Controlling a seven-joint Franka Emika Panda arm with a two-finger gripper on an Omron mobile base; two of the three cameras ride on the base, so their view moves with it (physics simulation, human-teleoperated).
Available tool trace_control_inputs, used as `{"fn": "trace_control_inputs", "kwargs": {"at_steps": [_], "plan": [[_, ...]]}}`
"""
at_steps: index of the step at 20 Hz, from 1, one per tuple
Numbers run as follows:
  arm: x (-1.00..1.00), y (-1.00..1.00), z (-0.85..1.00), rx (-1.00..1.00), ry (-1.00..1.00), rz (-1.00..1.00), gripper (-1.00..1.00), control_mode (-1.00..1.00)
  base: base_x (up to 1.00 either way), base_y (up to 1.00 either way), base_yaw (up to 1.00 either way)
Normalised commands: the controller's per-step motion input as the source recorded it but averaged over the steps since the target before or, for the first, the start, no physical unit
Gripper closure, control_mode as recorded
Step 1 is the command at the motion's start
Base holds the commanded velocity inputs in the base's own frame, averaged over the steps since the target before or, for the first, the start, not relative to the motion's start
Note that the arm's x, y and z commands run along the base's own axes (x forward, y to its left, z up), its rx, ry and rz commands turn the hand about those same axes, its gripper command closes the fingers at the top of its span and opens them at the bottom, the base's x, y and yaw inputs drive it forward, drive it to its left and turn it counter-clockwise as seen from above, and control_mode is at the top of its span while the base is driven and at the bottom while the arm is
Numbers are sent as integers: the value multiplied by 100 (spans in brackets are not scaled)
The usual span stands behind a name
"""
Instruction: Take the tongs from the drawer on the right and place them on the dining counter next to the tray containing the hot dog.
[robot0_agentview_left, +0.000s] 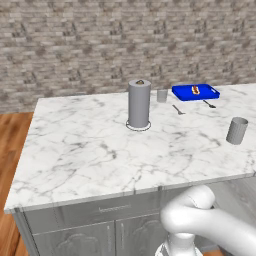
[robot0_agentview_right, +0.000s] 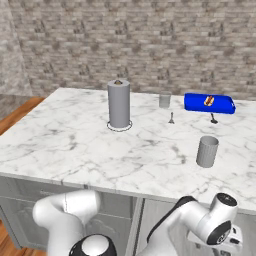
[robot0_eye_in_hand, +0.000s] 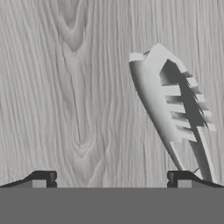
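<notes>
The 2 fingers (robot0_eye_in_hand: 112, 179) stand spread wide over the grey wood drawer (robot0_eye_in_hand: 78, 87) floor, pinching nothing. The tongs (robot0_eye_in_hand: 175, 109) lie just beyond the right-hand fingertip.

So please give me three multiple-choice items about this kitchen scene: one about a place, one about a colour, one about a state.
1. Where does the hot dog lie?
A. in the tray
B. on the bare dining counter
C. in the cup

2. What colour is the tray?
A. red
B. blue
C. green

3. How does the end effector stand over the tongs?
A. shut on the tongs
B. shut and empty
C. open, holding nothing

Key: 1 A, the bun sits inside the raised rim. 2 B, it is bright blue in both base views. 3 C, in the hand view the fingertips stand wide apart and the tongs lie on the grey wood beyond them.
</notes>
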Motion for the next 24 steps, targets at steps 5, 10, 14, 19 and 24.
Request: {"fn": "trace_control_inputs", "kwargs": {"at_steps": [5, 10, 14, 19, 24], "plan": [[19, -28, 0, 0, 5, 0, -100, -100, 0, 0, 0], [0, -4, 0, 0, 0, 0, -100, -100, 0, 0, 0], [0, -9, -8, 0, 0, 0, -100, -100, 0, 0, 0], [0, -18, -22, 0, 0, 0, -100, -100, 0, 0, 0], [5, -32, -21, 0, 0, 0, -100, -100, 0, 0, 0]]}}
